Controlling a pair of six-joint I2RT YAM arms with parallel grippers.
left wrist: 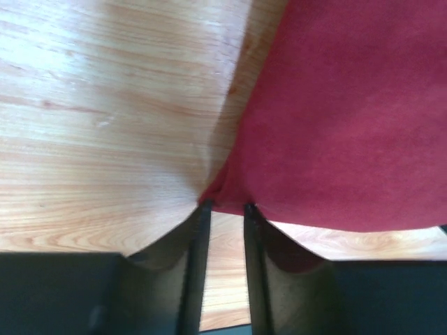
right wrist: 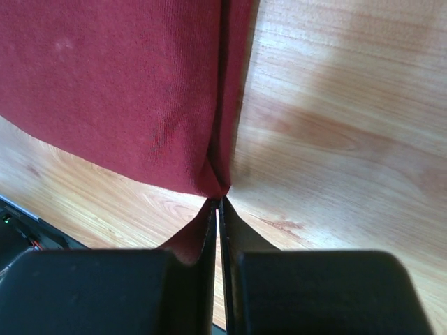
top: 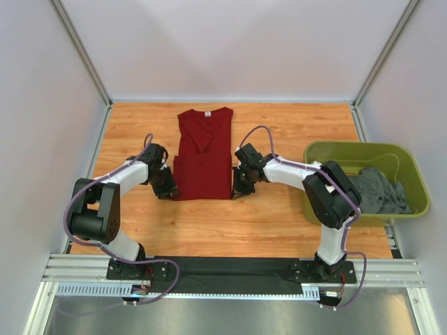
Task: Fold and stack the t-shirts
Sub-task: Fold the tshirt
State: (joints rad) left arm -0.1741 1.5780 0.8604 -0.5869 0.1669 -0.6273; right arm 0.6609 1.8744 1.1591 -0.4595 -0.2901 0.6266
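The dark red t-shirt [top: 204,150] lies flat on the wooden table, sleeves folded in, with its white neck label at the far end. My left gripper [top: 167,187] is at its near left corner. In the left wrist view the gripper [left wrist: 225,204] has its jaws a little apart, their tips against the puckered hem of the red cloth [left wrist: 349,112]. My right gripper [top: 241,187] is at the near right corner. In the right wrist view the gripper [right wrist: 221,201] is shut on the corner of the red cloth [right wrist: 126,91]. A dark grey t-shirt [top: 380,192] lies crumpled in the tub. The white t-shirt is out of view.
An olive-green plastic tub [top: 328,150] stands at the right of the table. White walls close in the left, far and right sides. The arm bases sit on a black mat [top: 230,269] at the near edge.
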